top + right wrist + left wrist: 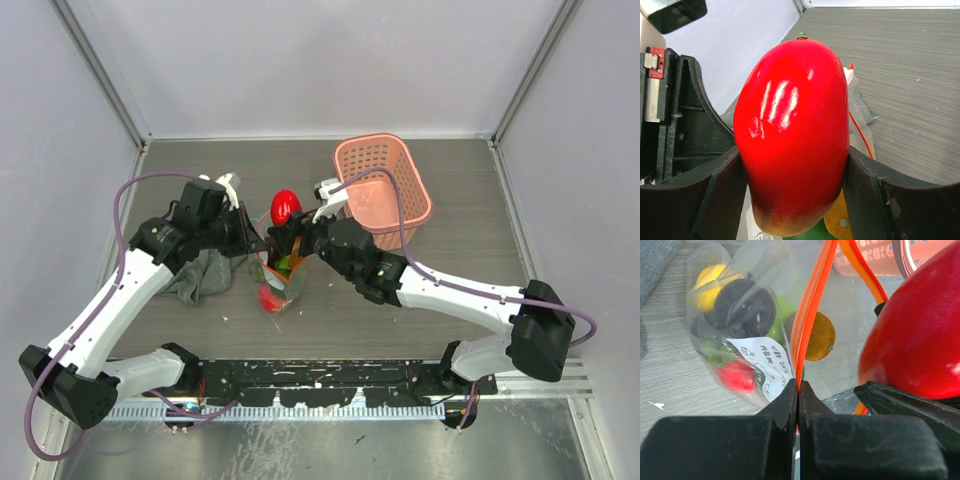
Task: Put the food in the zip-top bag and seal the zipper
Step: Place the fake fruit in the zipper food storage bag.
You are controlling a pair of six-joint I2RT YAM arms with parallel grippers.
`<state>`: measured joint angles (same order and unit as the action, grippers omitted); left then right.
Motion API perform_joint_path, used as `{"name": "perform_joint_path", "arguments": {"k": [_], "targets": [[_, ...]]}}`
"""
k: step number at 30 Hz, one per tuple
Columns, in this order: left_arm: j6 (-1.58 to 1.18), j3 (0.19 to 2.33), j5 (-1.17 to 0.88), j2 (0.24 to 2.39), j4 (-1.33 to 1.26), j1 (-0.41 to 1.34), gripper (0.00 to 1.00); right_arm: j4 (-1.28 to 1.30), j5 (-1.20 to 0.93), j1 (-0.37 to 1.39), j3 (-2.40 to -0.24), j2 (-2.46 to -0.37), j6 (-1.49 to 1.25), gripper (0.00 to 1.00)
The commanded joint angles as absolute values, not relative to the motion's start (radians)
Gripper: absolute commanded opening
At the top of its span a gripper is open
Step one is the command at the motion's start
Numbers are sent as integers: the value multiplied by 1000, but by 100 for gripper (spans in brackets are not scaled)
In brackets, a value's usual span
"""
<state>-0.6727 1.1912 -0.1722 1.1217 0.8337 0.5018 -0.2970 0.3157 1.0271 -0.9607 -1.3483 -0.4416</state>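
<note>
Two grips matter at this moment, and I take them from the near edge outward. Nearest the arm bases sits the zip-top bag [283, 288], its body on the table with several pieces of food already inside: yellow, dark, green, red, and a brownish round fruit [820, 337] higher up. Just past that, the left gripper [799, 390] is clamped fully shut on the zipper [812, 305], pinching one orange strip so that it rises straight away from the jaws. The second strip peels off to the right, so the mouth stands parted. The right gripper [794, 155] comes in from the other side with its jaws wide around a red mango [790, 100], both pads pressed on its flanks. The mango's long axis runs across the fingers, stem end towards the far side. From overhead it hangs just beyond the bag on the far side, close to both grippers. In the left wrist view it bulks to the right of the parted strips, and I cannot tell whether any part of it has crossed the lip. My read is that the drop depends on bringing that long axis in line with the gap between the strips. The right arm carries the load and the left only holds the mouth. Off to the left lies a grey cloth [200, 278], and farthest back stands the pink basket [412, 178].
</note>
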Motion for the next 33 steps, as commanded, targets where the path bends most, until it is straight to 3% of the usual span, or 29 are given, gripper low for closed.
{"name": "perform_joint_path", "arguments": {"k": [1, 16, 27, 33], "targets": [[-680, 1209, -181, 1105, 781, 497, 0, -304, 304, 1037, -964, -1353, -466, 61], [-680, 1199, -180, 1100, 779, 498, 0, -249, 281, 1046, -970, -1338, -460, 79], [-678, 1199, -178, 1103, 778, 497, 0, -231, 262, 1048, -982, -1285, -420, 80], [-675, 1196, -172, 1096, 784, 497, 0, -98, 239, 1047, -1058, -1254, -344, 80]]}}
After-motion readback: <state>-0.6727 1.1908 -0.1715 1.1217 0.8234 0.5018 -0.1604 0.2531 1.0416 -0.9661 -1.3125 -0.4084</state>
